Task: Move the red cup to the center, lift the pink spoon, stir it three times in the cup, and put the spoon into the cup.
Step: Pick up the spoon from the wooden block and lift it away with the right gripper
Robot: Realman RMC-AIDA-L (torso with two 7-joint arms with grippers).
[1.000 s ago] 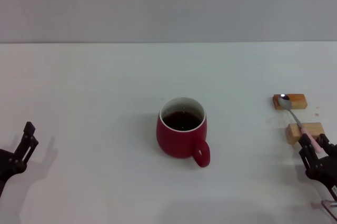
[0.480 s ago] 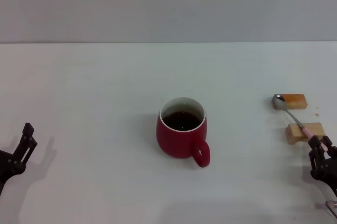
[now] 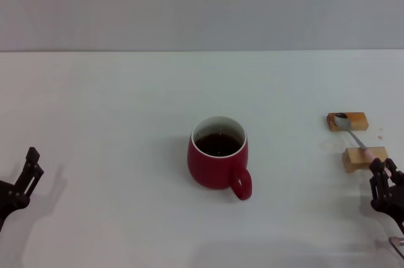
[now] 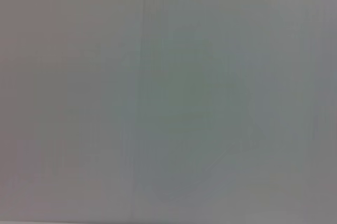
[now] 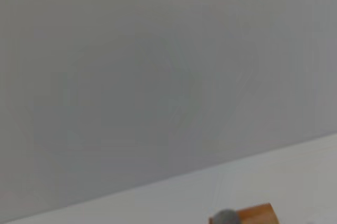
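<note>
**Two wooden blocks, one precarious spoon**

Right claw (image 3: 386,183) is sitting at the pink spoon (image 3: 351,134)'s handle end; its grip is unclear. A nudge risks rolling it off the blocks (image 3: 363,158). Red cup (image 3: 218,160) is waiting mid-bench; left claw (image 3: 22,180) is idling, apparently spread.

Most of the right wrist view is a plain grey wall. A pale white worktop (image 5: 295,176) crosses the lower part, its far edge meeting the wall along a slanted line. At the picture's edge, a small orange-tan wooden block (image 5: 258,214) rests on the worktop, with the pink spoon (image 5: 225,217)'s grey metal bowl touching its end.
</note>
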